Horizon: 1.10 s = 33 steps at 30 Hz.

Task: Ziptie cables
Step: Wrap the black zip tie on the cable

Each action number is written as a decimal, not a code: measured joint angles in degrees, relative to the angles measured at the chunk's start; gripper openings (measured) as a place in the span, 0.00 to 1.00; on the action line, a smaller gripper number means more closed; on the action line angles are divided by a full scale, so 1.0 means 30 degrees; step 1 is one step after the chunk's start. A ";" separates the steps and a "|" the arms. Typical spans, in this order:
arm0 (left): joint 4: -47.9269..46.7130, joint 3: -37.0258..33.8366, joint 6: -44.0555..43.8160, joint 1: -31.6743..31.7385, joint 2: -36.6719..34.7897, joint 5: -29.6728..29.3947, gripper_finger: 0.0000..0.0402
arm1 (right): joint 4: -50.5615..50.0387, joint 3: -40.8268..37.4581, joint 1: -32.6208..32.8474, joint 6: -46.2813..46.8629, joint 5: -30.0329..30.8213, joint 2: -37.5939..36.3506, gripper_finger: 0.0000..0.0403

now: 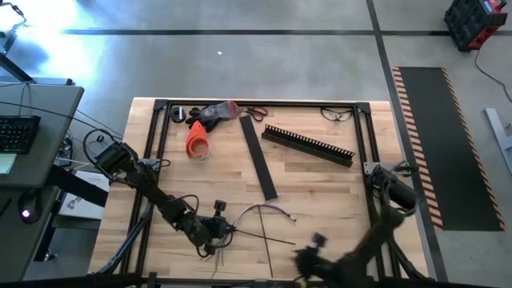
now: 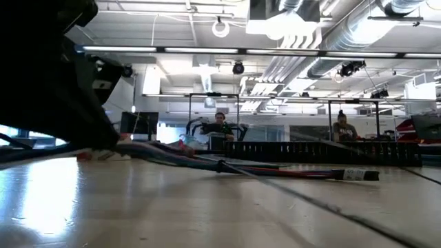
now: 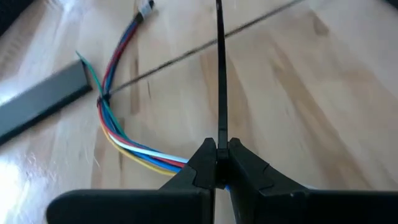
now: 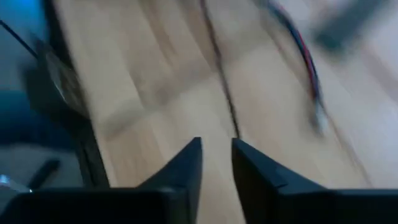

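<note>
The cables, a bunch of red, blue, white, yellow and green wires, curve across the wood from my left gripper to a small connector. In the high view the cables arc near the table's front. A thin black ziptie runs straight out from my shut left gripper. A second ziptie crosses the cables and lies on the table. My right gripper hovers near the front edge, to the right of the cables, slightly open and empty; in the high view my right gripper shows dark. My left gripper pinches the ziptie's near end between its two fingertips, coming in low and slanting down from the table's left. The fingers lie along the strip, which runs straight ahead toward the right. The cables run in under the fingers; whether they are pinched too, I cannot tell.
A flat black strip and a long comb-toothed channel lie beyond the cables. An orange-and-grey tool, scissors and glasses sit along the far edge. People sit in the room behind.
</note>
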 joint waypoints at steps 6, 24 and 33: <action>0.0233 0.0036 0.0289 0.0011 -0.0029 0.0041 0.01 | 1.2525 -0.2670 -0.3117 -1.2788 0.0412 0.0095 0.37; 0.0158 0.0036 0.0139 -0.0086 -0.0029 -0.0116 0.01 | 2.3832 -0.7543 -0.8704 -2.3020 -0.5881 0.0175 0.36; 0.0274 0.0044 0.0124 -0.0082 -0.0029 -0.0226 0.01 | 2.4415 -0.6453 -0.8472 -2.3300 -0.4314 0.1682 0.35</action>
